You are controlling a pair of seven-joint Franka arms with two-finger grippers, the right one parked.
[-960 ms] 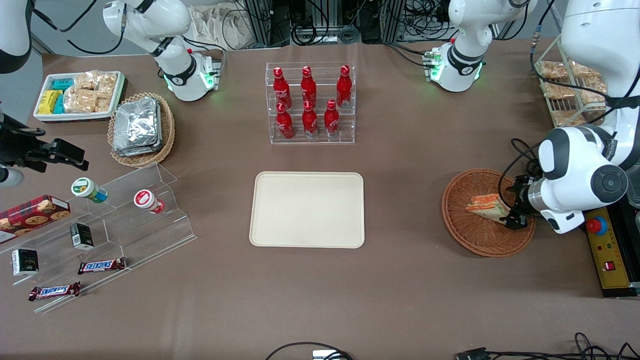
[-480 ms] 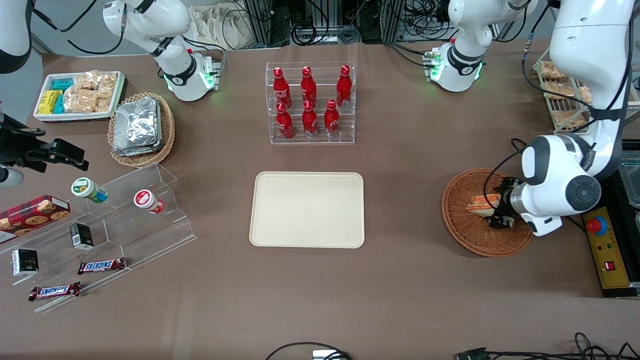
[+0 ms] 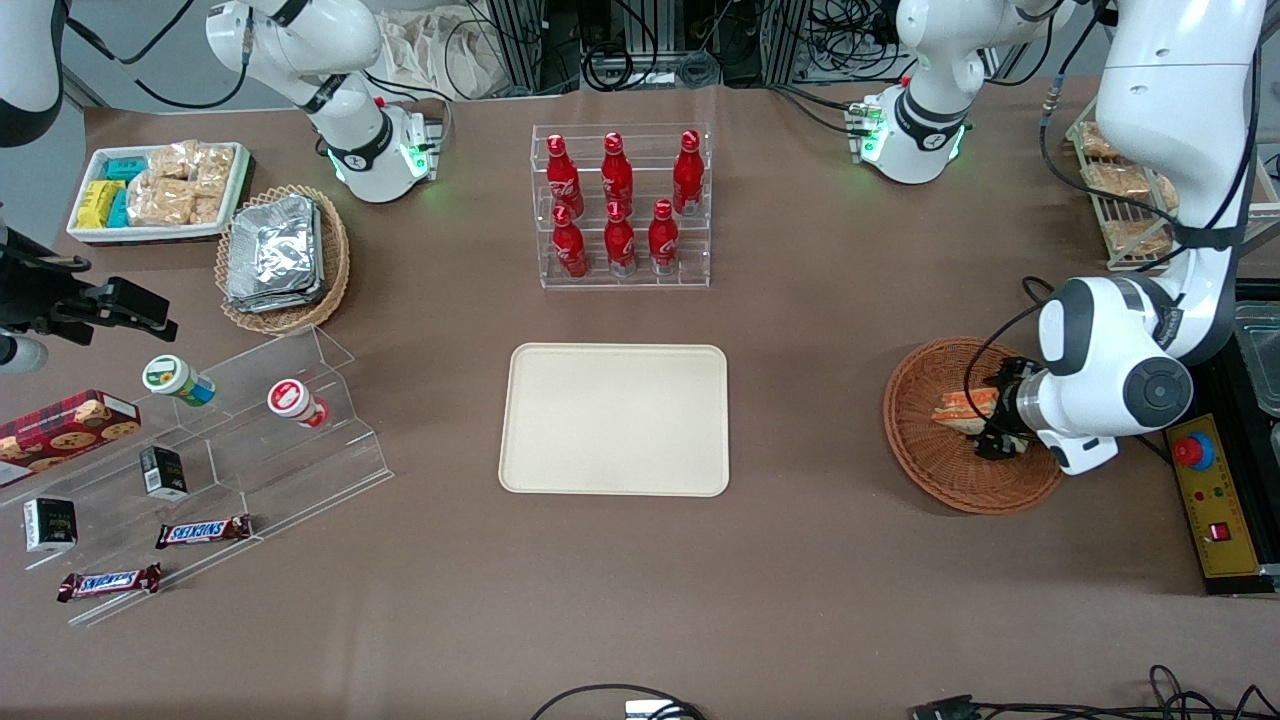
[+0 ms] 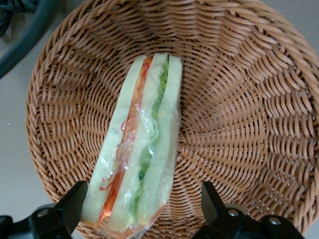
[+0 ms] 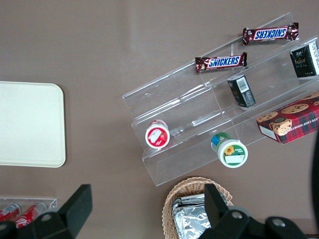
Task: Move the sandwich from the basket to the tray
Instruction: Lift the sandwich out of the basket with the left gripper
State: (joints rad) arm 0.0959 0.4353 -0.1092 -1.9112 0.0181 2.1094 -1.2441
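The sandwich (image 3: 962, 409) (image 4: 142, 144), a plastic-wrapped wedge of white bread with orange-red and green layers, lies in the round reddish-brown wicker basket (image 3: 925, 455) (image 4: 249, 99) toward the working arm's end of the table. My left gripper (image 3: 997, 425) (image 4: 143, 206) hangs above the basket, open, its two black fingers (image 4: 75, 204) straddling the sandwich's wide end; one finger sits close against the bread, the other stands apart from it. The cream-beige tray (image 3: 615, 418) (image 5: 30, 124) lies flat mid-table with nothing on it.
A clear rack of red bottles (image 3: 622, 205) stands farther from the front camera than the tray. A wire rack of bagged pastries (image 3: 1125, 185) sits by the working arm. A yellow control box (image 3: 1210, 500) lies beside the basket. An acrylic snack stand (image 3: 220, 450) is toward the parked arm's end.
The left arm has shifted toward the tray along the basket, bringing the gripper over the sandwich's end. The sandwich stays in the basket.
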